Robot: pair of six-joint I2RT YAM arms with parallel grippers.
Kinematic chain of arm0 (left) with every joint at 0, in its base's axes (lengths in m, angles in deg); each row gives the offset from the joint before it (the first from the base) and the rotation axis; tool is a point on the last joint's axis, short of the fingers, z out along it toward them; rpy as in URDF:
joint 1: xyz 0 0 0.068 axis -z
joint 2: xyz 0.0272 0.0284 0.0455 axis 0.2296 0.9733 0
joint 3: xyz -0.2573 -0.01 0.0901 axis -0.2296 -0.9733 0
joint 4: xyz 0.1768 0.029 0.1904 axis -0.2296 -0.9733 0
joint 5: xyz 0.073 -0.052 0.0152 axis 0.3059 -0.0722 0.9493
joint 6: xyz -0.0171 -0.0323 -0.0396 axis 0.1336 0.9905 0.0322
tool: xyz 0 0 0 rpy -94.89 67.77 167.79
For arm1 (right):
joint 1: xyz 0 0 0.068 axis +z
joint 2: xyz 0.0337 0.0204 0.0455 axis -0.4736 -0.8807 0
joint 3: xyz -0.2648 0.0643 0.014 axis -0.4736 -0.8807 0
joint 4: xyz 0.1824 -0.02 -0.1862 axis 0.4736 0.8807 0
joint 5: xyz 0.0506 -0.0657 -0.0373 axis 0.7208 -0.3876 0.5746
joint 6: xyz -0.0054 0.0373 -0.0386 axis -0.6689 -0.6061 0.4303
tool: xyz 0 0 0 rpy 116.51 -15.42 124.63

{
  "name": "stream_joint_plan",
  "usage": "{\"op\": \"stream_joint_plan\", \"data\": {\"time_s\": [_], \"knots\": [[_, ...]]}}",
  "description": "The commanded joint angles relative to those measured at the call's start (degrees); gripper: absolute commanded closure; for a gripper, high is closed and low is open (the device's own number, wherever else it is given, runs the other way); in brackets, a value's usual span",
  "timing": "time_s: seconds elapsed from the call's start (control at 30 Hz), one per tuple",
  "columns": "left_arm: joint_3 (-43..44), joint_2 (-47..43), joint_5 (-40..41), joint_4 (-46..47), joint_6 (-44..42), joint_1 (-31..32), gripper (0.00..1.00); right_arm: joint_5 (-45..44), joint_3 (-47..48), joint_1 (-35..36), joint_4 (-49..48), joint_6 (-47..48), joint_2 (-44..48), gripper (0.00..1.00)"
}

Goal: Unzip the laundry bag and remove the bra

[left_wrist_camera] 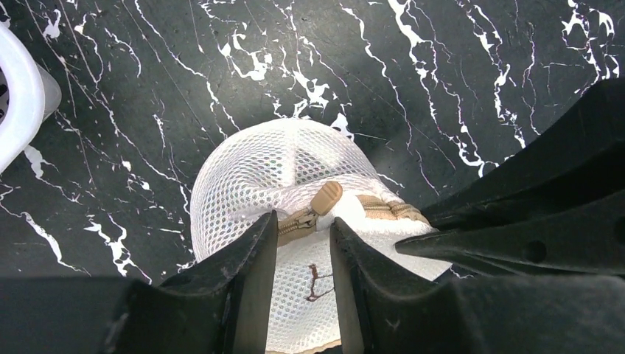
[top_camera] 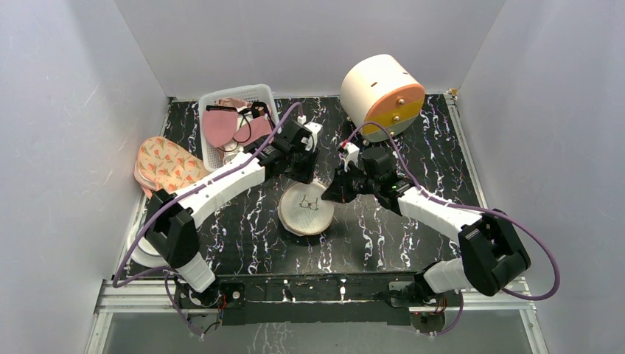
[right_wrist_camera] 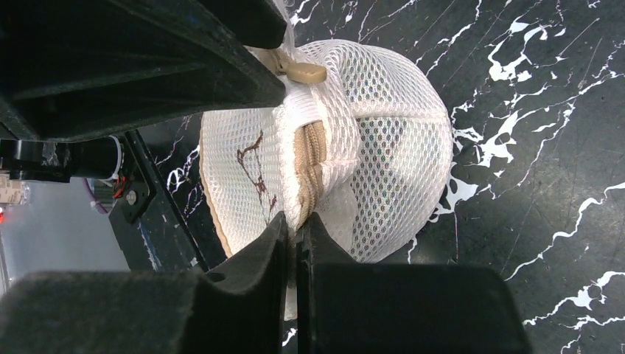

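Note:
The laundry bag [top_camera: 304,210] is a round white mesh pouch with a tan zipper, held up over the black marble table. My left gripper [left_wrist_camera: 304,221] is open over the bag [left_wrist_camera: 273,166], its fingers either side of the zipper slider, with the tan pull tab [left_wrist_camera: 325,198] just past the tips. My right gripper [right_wrist_camera: 297,221] is shut on the bag's [right_wrist_camera: 390,140] zipper seam [right_wrist_camera: 313,158] at its right edge. From above, the left gripper [top_camera: 304,177] is at the bag's far edge and the right gripper [top_camera: 329,193] at its right edge. The bra is hidden inside the bag.
A white basket [top_camera: 214,99] with pink garments stands at the back left. A floral padded item [top_camera: 168,164] lies left of it. A cream and orange drum [top_camera: 381,96] stands at the back right. The left arm [right_wrist_camera: 133,66] fills the upper left of the right wrist view.

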Motion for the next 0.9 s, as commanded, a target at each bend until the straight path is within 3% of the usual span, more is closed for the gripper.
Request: {"op": "stream_joint_plan", "data": {"time_s": [0.0,0.33,0.87], "knots": [[3.36,0.06,-0.96,0.18,-2.10,0.36,0.68,1.41,0.08,-0.26,-6.46,-2.38,1.56,1.00],[6.16,2.03,4.32,-0.12,-3.36,2.86,0.54,1.01,0.98,-0.25,-4.63,-1.89,1.71,1.00],[7.65,5.78,7.55,-1.85,-6.03,3.49,0.69,1.06,1.32,-0.22,-4.50,-2.83,2.15,1.00]]}}
